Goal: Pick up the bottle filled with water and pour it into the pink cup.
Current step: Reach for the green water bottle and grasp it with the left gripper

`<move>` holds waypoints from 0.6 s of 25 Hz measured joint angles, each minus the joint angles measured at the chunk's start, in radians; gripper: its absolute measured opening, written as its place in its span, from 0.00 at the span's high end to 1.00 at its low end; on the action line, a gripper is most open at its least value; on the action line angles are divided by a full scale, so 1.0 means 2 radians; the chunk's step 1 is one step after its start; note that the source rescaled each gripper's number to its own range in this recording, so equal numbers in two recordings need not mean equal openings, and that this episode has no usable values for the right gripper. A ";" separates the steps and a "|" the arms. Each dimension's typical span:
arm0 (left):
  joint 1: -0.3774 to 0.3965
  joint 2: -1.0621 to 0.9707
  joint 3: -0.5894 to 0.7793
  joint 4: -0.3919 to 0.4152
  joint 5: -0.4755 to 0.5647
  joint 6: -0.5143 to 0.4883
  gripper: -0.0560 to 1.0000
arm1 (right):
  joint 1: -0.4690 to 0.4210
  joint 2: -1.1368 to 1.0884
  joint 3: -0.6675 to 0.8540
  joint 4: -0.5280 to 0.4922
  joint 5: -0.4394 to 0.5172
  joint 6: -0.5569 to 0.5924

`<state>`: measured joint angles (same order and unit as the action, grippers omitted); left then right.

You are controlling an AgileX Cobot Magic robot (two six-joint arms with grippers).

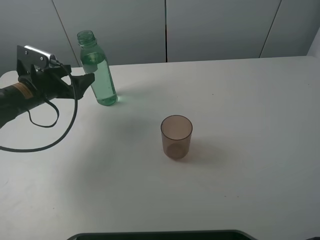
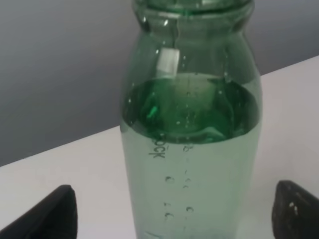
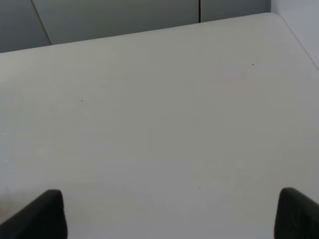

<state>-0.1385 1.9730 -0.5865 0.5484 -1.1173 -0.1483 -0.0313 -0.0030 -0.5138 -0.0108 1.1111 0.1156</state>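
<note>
Tall clear green-tinted plastic bottle [image 1: 98, 75], uncapped and part-filled with water, stands on a white table [image 1: 250, 150]; the left gripper [image 1: 82, 79] waits just beside it, jaws wide; a small translucent brownish-pink plastic cup [image 1: 176, 136] stands well apart from the bottle; best to close squarely on the body, keeping it upright

Black left arm [image 1: 10, 102] with tan band [image 1: 20, 89], silver-topped wrist camera [image 1: 35, 53], looping black cable [image 1: 75, 107].

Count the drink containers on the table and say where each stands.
2. The bottle stands far left, by the left gripper; the pink cup stands near the middle of the table. None seems hidden.
</note>
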 joint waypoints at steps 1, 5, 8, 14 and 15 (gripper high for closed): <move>0.000 0.007 -0.003 0.000 -0.003 0.000 0.00 | 0.000 0.000 0.000 0.000 0.000 0.000; 0.000 0.032 -0.020 0.003 -0.008 -0.001 0.00 | 0.000 0.000 0.000 0.000 0.000 0.000; -0.003 0.048 -0.036 0.005 -0.011 -0.001 0.00 | 0.000 0.000 0.000 0.000 0.000 0.000; -0.018 0.079 -0.072 0.007 -0.011 -0.001 0.00 | 0.000 0.000 0.000 0.000 0.000 0.000; -0.021 0.083 -0.078 0.007 -0.011 -0.001 0.00 | 0.000 0.000 0.000 0.000 0.000 0.000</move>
<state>-0.1803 2.1393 -0.7416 0.5632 -1.1385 -0.1499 -0.0313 -0.0030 -0.5138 -0.0108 1.1111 0.1153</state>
